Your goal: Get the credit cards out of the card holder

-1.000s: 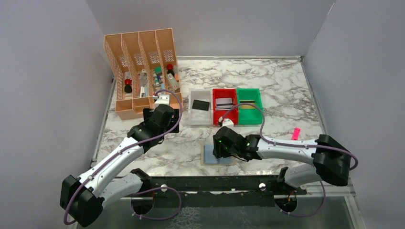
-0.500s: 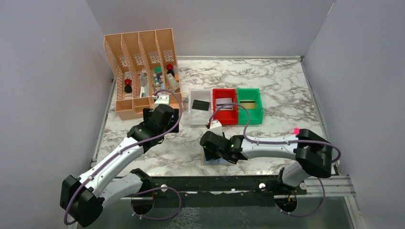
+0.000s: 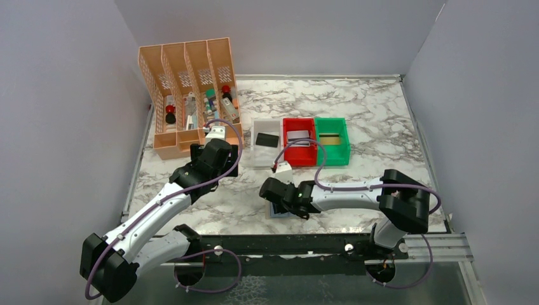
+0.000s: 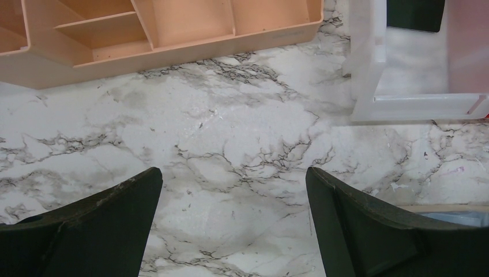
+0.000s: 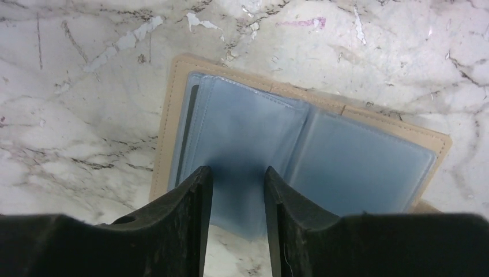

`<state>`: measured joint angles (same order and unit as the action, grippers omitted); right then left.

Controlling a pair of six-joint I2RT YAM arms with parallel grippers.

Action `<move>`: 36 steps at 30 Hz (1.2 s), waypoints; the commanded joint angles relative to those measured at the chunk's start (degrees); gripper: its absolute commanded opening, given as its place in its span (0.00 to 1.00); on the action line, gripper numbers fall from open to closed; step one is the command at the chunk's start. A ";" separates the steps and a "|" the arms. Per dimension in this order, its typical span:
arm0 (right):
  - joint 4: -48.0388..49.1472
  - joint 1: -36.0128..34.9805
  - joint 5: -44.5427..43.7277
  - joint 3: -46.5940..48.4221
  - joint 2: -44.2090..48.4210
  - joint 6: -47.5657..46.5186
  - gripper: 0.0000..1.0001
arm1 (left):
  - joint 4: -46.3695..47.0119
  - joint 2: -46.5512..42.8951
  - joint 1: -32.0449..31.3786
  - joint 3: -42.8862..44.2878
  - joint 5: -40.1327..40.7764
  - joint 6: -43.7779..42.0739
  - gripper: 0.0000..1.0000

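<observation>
Right wrist: your right gripper (image 5: 237,173), jaws narrow and holding nothing visible, hangs over the open card holder (image 5: 357,156) lying on the marble. Your left gripper (image 4: 233,173) gapes wide. Next, likely pinch the dark edge in the holder's left pocket.

Glossy marble-look tabletop (image 5: 86,86), smooth blue-grey card holder (image 5: 254,133) with stitched tan edge, matt plastic organizer (image 4: 173,55)

credit cards: 3 – black card (image 3: 267,140), silver-grey card (image 3: 299,137), striped card (image 3: 328,137) | bins: 3 – red bin (image 3: 306,159), white bin (image 3: 267,161) left of red bin, green bin (image 3: 334,157) right of it | card holder (image 5: 346,161): 1, near side of red bin | orange organizer (image 3: 191,82): 1
</observation>
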<state>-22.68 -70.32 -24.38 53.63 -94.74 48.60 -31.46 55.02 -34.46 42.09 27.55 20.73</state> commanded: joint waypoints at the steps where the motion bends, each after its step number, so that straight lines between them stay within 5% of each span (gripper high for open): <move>1: -6.24 -0.29 -4.93 -1.11 -2.74 1.23 0.35 | -0.06 -0.27 0.33 1.26 0.40 0.16 0.99; 10: -1.16 -0.18 -4.25 -1.63 2.10 -3.26 0.22 | -0.07 0.58 0.36 1.42 -0.07 0.01 0.99; 17: -7.49 -0.19 -7.95 1.48 4.64 -2.56 0.50 | -0.04 0.54 0.35 1.42 -0.37 0.01 0.99; 36: 1.32 -0.25 4.75 2.01 1.42 -4.29 0.57 | -0.09 -0.25 0.30 1.38 -0.24 -0.08 0.99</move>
<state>-23.94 -70.46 -22.76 54.08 -90.94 45.54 -31.46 55.61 -34.46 42.11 27.49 20.73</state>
